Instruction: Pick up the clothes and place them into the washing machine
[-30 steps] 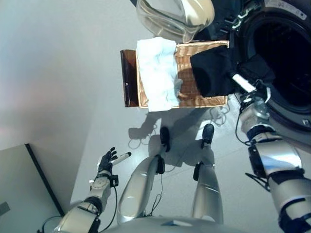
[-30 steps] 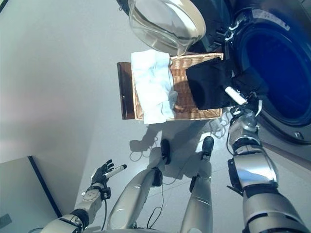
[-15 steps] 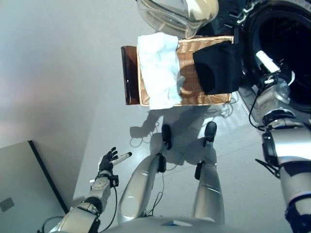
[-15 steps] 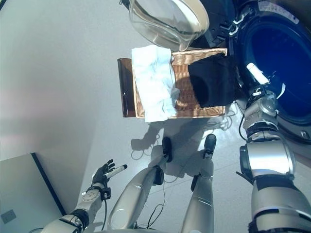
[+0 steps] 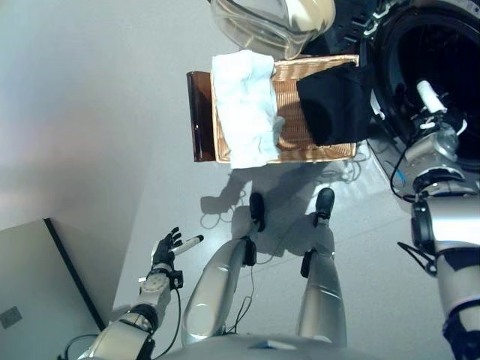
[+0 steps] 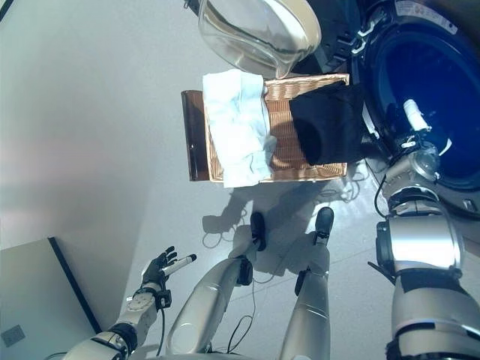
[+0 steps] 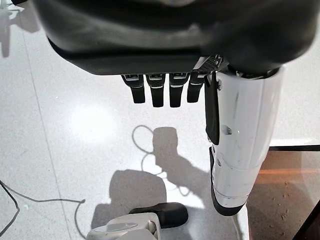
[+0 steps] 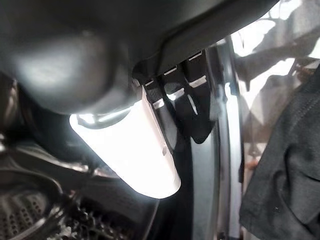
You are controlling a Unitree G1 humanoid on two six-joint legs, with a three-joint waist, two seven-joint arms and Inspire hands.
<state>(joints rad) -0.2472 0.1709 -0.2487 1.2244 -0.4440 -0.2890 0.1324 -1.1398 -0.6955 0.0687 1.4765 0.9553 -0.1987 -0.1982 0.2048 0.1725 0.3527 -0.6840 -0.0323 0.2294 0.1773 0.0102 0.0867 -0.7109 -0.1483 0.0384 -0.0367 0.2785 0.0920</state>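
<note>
drum mouth (image 5: 442, 67): open, right hand (image 5: 429, 101) at its rim | glass door (image 5: 262, 26): swung out over basket's (image 5: 289, 154) far edge | black garment (image 5: 334, 105): draped over basket's right end | left hand (image 5: 166, 247): over bare floor (image 5: 97, 112), well apart

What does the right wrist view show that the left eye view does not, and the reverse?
Only the right wrist view shows the perforated drum inside the machine. Of the two, only the left eye view shows the wicker basket, the white cloth draped over it, the open glass door and the idle left hand. Both show the right hand at the washing machine opening and the black garment.
</note>
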